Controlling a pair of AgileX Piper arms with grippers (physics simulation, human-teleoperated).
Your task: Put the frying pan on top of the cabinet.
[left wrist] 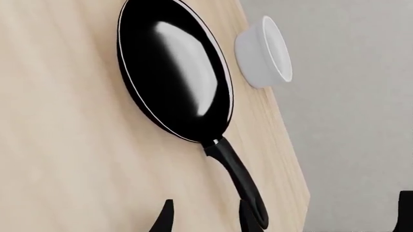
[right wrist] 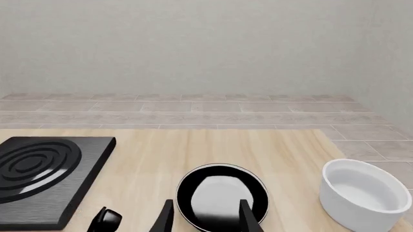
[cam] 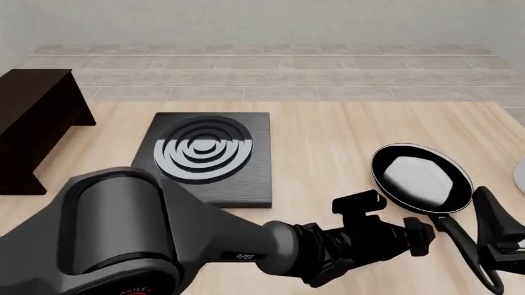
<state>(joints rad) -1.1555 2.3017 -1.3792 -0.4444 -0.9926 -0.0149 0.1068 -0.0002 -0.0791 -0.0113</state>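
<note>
Front view: pan lies on the table at lower right, handle toward the bottom right corner; cabinet at far left, stove plate between them. Left gripper open, fingertips beside the handle end. Right gripper open beside the pan. White bowl right of the pan. Arm lettering too small to read.

Left arm: bulky rounded housing in black, smooth matte shell, dark grey band along edge; small white lettering on forearm, red-and-white marking near base, both too small to read. Wrist section black, blocky, with boxy black camera mount on top. Left gripper: black, tapered fingers. Right gripper: black, slim pointed fingers, angular black body
</note>
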